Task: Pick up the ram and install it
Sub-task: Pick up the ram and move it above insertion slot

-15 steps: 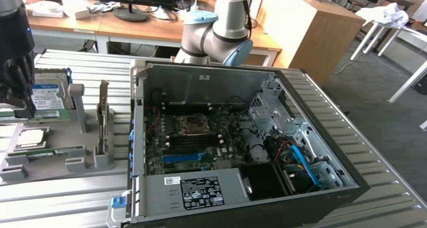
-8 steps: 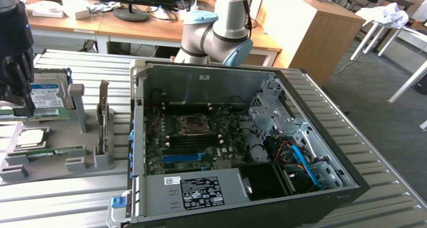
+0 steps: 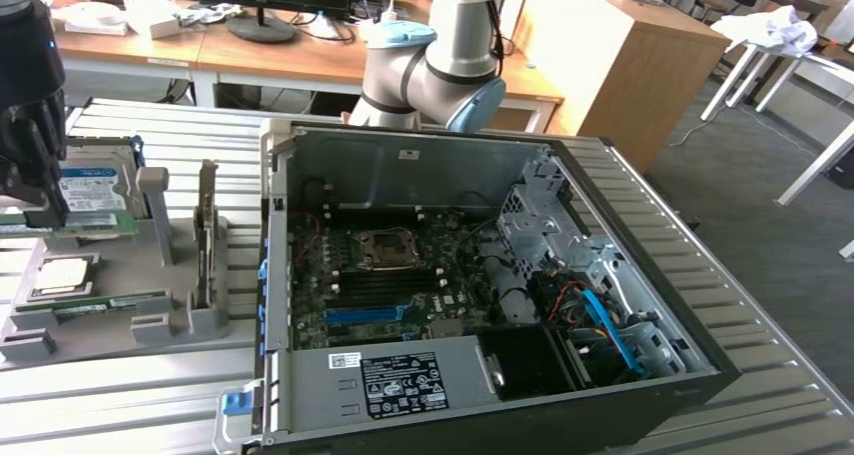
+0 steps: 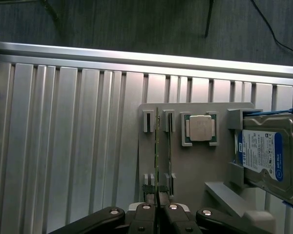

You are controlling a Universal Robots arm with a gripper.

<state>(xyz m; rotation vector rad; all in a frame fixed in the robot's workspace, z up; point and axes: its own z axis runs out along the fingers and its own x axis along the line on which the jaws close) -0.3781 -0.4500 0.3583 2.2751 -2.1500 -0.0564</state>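
The hand is clenched on the middle part of the ram, which runs edge-on along the grey holder on the desk.

Little text can be read: the blue-and-white label on the hard drive says WD, but its smaller print and the power supply's stickers are too small.

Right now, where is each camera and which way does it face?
Exterior view: off the arm, raised, looking down on the open computer case and parts holder at the exterior view's left; arm shows beyond the case.
Wrist view: on the wrist, looking down past the fingers, shut on the ram.
Shared: parts holder, hard drive, slatted table.
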